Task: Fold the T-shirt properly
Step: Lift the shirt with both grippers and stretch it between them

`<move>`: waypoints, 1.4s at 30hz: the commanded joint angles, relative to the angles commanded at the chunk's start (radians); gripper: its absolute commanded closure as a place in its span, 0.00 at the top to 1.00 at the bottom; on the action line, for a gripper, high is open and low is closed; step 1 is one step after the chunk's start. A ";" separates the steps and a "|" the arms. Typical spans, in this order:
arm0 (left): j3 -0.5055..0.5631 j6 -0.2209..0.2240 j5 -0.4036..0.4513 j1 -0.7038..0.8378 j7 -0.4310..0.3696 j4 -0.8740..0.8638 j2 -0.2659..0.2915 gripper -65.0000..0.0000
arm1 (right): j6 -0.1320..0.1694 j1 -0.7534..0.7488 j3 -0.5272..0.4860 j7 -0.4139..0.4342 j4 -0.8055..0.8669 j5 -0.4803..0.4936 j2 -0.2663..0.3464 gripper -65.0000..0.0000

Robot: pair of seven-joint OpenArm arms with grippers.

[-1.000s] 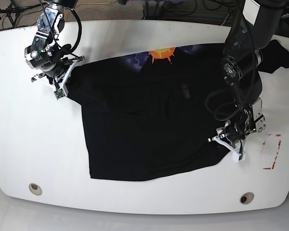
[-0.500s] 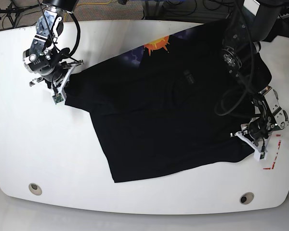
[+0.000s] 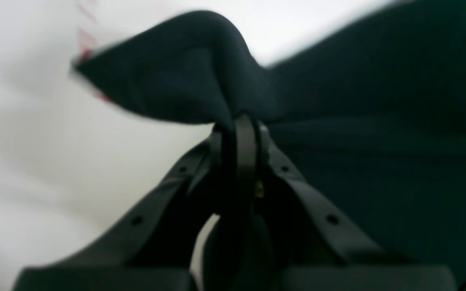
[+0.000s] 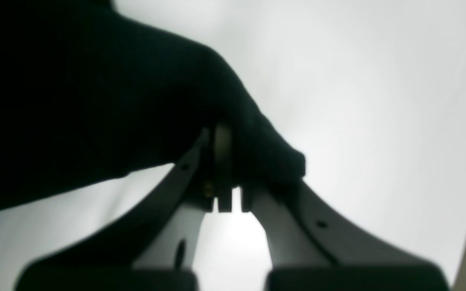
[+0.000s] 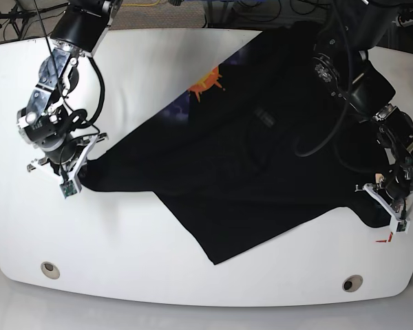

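The black T-shirt (image 5: 241,165) hangs stretched above the white table, its orange face print (image 5: 204,82) showing near the back. At the right edge of the base view my left gripper (image 5: 380,206) is shut on one corner of the shirt (image 3: 184,76); the left wrist view shows the cloth pinched between its fingers (image 3: 241,137). My right gripper (image 5: 76,175), at the left of the base view, is shut on the opposite corner (image 4: 200,101), with cloth draped over its fingertips (image 4: 221,149). A loose corner points down toward the table's front edge (image 5: 217,258).
Red tape marks (image 5: 385,238) lie on the table just under my left gripper. Two round holes (image 5: 50,269) (image 5: 352,282) sit near the front edge. Cables and dark floor lie behind the table's back edge (image 5: 165,31).
Both grippers have moved toward the front of the table and apart, carrying the shirt corners. The shirt has lifted and stretched into a diagonal, its print shifting left and its lower corner rightward.
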 joint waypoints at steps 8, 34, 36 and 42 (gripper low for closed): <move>0.000 0.000 0.000 -0.114 0.106 0.124 -0.006 0.00 | 0.000 0.199 -0.003 0.000 -0.089 0.000 0.066 0.00; 0.095 0.006 0.006 -0.394 0.229 0.308 -0.035 0.00 | 0.000 0.775 -0.198 -0.078 -0.273 0.009 0.210 0.00; 0.092 0.005 0.006 -0.374 0.230 0.308 -0.035 0.00 | 0.000 0.770 -0.198 -0.081 -0.272 0.009 0.212 0.00; 0.092 0.002 0.003 -0.285 0.230 0.308 -0.035 0.00 | 0.000 0.690 -0.192 -0.084 -0.265 0.011 0.236 0.00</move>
